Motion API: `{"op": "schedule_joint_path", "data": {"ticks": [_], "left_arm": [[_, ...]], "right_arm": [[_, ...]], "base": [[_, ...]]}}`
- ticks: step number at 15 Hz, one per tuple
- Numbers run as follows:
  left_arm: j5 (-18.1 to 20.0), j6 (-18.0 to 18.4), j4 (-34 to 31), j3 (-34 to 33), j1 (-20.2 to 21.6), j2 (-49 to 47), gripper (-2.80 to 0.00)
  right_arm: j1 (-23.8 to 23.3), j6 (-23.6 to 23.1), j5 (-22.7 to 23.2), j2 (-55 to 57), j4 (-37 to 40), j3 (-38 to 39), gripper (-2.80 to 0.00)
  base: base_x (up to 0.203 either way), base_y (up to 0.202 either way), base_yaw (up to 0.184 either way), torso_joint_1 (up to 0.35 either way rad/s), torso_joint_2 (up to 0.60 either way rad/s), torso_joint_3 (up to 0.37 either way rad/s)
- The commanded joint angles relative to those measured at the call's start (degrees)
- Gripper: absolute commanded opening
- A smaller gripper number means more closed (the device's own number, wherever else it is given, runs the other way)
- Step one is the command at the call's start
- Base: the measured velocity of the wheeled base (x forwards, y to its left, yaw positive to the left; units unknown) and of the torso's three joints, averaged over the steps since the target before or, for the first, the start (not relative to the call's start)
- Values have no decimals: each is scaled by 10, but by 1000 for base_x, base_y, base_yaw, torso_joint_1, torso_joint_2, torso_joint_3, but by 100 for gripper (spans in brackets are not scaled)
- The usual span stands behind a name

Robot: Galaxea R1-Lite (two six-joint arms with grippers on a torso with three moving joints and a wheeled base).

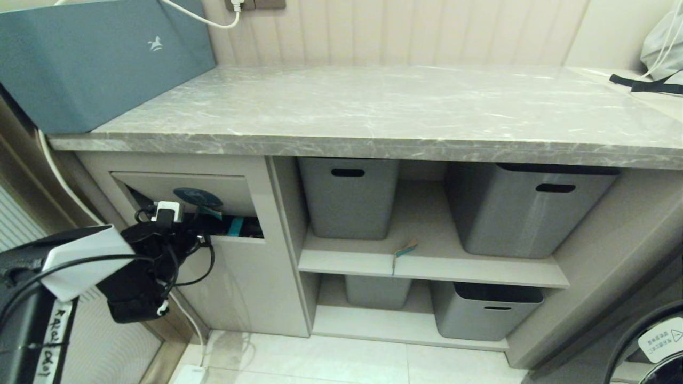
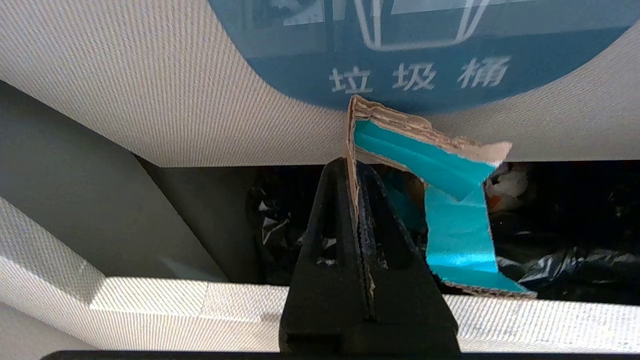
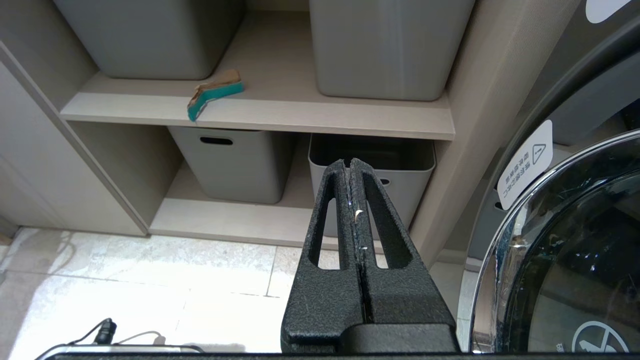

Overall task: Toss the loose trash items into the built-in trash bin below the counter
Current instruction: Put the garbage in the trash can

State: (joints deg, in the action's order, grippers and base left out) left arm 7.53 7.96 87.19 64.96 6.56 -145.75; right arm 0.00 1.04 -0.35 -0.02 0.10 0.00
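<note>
Beige shelf (image 1: 453, 261) — cardboard scrap (image 1: 404, 249) between two grey tubs (image 1: 349, 197).

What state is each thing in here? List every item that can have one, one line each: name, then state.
left gripper: shut on a cardboard scrap, at the bin opening
held cardboard scrap: clamped, hanging over the opening
trash bin flap: tilted open
second cardboard scrap: lying loose on the middle shelf
right gripper: shut, empty, parked
lower right tub: pulled forward
</note>
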Motion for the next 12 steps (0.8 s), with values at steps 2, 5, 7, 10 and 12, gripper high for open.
{"op": "schedule_joint_path", "data": {"ticks": [2, 5, 7, 10, 12], "left_arm": [[1, 0, 5, 3, -1, -4, -280], [1, 0, 5, 9, -4, -5, -280], [1, 1, 5, 10, -5, -5, 0], [5, 4, 5, 10, -5, -5, 0], [5, 5, 5, 10, -4, -5, 0]], "right_arm": [[0, 0, 0, 0, 0, 0, -280], [0, 0, 0, 0, 0, 0, -280], [0, 0, 0, 0, 0, 0, -280], [0, -1, 0, 0, 0, 0, -280], [0, 0, 0, 0, 0, 0, -280]], "base": [[0, 0, 0, 0, 0, 0], [0, 0, 0, 0, 0, 0], [0, 0, 0, 0, 0, 0], [0, 0, 0, 0, 0, 0], [0, 0, 0, 0, 0, 0]]}}
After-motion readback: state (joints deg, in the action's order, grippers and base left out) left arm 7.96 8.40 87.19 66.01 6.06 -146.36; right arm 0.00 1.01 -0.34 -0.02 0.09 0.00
